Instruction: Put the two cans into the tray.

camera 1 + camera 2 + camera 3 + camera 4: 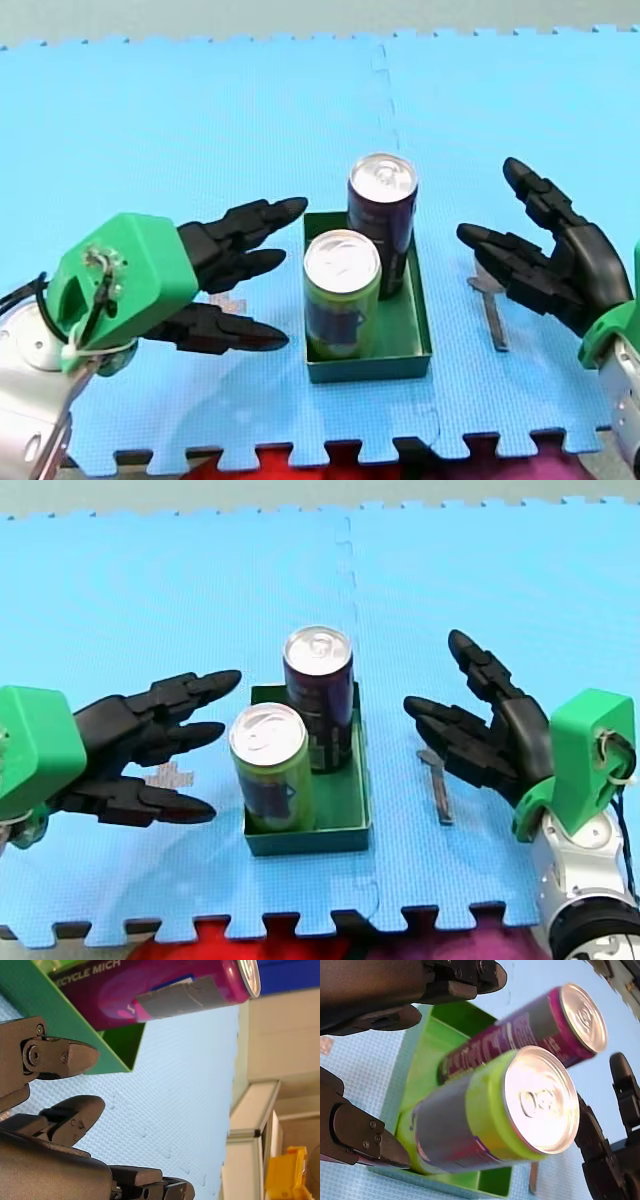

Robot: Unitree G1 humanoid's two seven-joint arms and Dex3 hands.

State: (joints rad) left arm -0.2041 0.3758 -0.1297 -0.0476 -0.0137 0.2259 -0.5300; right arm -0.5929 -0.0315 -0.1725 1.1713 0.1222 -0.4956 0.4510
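Note:
A green tray (418, 318) sits on the blue foam mat in front of me. Two cans stand upright inside it: a green can (341, 296) at the near end and a purple can (380, 223) behind it, touching or nearly so. My left hand (238, 275) hovers just left of the tray, apart from the green can, holding nothing. To the tray's right hovers my right hand (530, 245), also holding nothing. In the second wrist view the green can (495, 1116) and purple can (545, 1025) stand in the tray (427, 1070).
A small grey flat piece (493, 310) lies on the mat right of the tray, under my right hand. A mat seam (385, 90) runs away from me behind the tray. The mat's jigsaw front edge (330, 450) is close below the tray.

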